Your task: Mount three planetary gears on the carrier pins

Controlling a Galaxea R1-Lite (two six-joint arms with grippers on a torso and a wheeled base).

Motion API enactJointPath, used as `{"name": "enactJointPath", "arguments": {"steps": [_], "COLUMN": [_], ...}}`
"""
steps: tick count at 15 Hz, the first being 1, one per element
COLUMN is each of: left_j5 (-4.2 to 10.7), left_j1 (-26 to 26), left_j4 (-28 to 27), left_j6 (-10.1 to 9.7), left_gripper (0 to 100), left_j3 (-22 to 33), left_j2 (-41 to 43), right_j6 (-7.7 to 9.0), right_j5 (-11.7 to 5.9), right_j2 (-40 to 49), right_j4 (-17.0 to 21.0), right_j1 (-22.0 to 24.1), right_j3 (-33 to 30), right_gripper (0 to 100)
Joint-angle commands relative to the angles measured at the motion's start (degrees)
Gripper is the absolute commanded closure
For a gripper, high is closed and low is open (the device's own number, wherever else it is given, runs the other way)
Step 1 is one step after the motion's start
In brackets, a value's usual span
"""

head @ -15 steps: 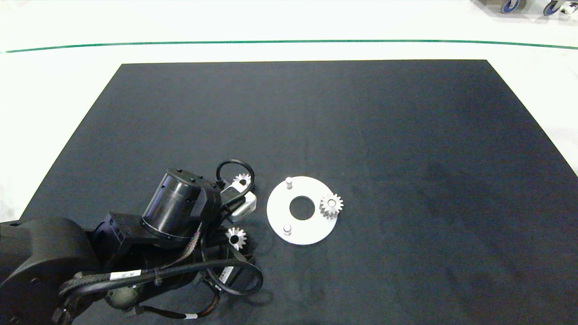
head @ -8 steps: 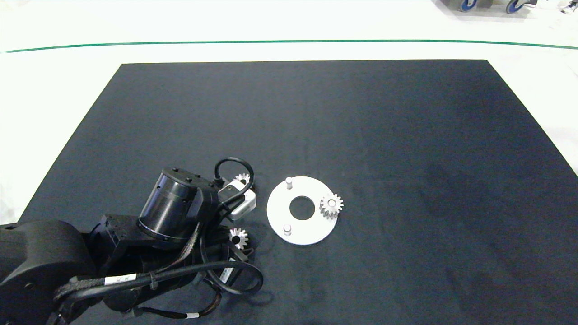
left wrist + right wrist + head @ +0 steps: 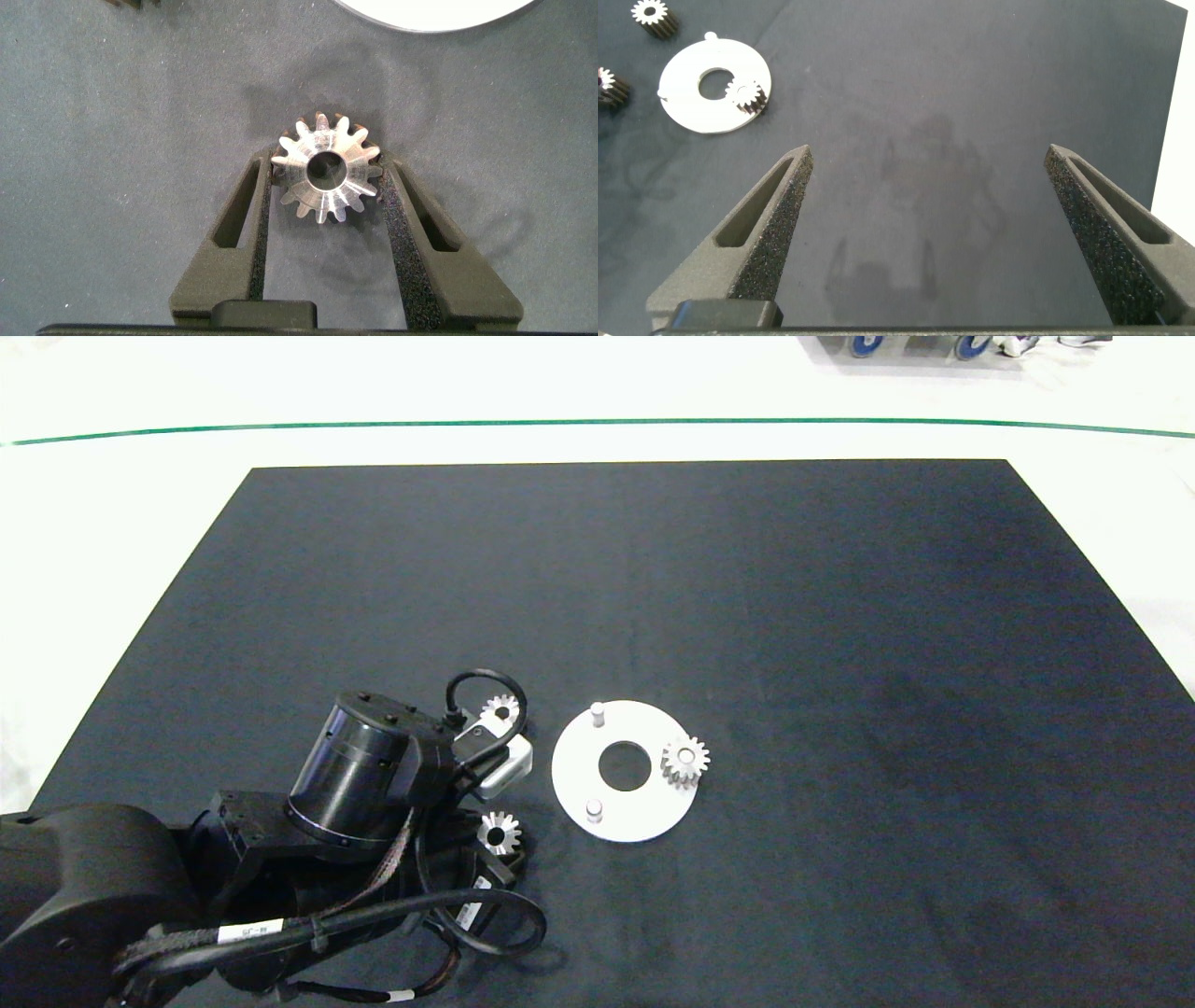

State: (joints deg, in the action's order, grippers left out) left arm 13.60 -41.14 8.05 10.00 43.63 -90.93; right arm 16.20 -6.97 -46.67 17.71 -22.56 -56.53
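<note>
Clamped between my left claw's [image 3: 327, 177] two fingers is one planetary gear [image 3: 329, 180]; the wrist camera on that arm shows it plainly, a pad pressed to the teeth on either side, the dark bore facing up, the gear tilted a little over the dark mat [image 3: 112, 187]. From above I can see only part of those fingers: my own left arm [image 3: 355, 775] and its cables cover the rest, and the gripped gear [image 3: 499, 833] peeks out at the arm's edge, just beside the white disc [image 3: 569, 775] but not touching it.

The head camera gives what the wrist cannot: the whole disc with a mounted gear [image 3: 685, 762] sitting on the pin at its right side, and two bare carrier pins, one at the far edge [image 3: 597, 712] and one at the near edge [image 3: 593, 810]. A third gear [image 3: 500, 711] lies on the mat beyond my left wrist, partly ringed by a black cable [image 3: 485, 691], well short of the disc.

My right claw [image 3: 938, 233] is out of the overhead picture. Its own camera shows its fingers spread wide with nothing between them, hovering over bare mat, with the disc [image 3: 691, 103] and gears far off in one corner of that view.
</note>
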Motion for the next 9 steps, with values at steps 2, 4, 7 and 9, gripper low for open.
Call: {"name": "enactJointPath", "arguments": {"steps": [2, 4, 7, 9], "left_j5": [0.11, 0.11, 0.28, 0.28], "left_j1": [0.0, 0.0, 0.0, -0.1], "left_j4": [1.8, 1.7, 1.4, 1.5], "left_j6": [0.02, 0.02, 0.29, 0.29], "left_gripper": [73, 77, 81, 81], "left_j3": [-1.4, -1.3, -0.7, -0.4], "left_j2": [0.2, 1.5, 4.0, 4.1], "right_j6": [0.06, 0.06, 0.06, 0.15], "right_j5": [-0.06, -0.06, -0.06, -0.06], "right_j2": [-0.1, -0.1, 0.0, 0.1], "right_j4": [0.1, 0.1, 0.1, 0.1], "right_j1": [0.0, 0.0, 0.0, 0.0], "right_j3": [0.0, 0.0, 0.1, 0.1], "right_gripper": [0, 0, 0, 0]}}
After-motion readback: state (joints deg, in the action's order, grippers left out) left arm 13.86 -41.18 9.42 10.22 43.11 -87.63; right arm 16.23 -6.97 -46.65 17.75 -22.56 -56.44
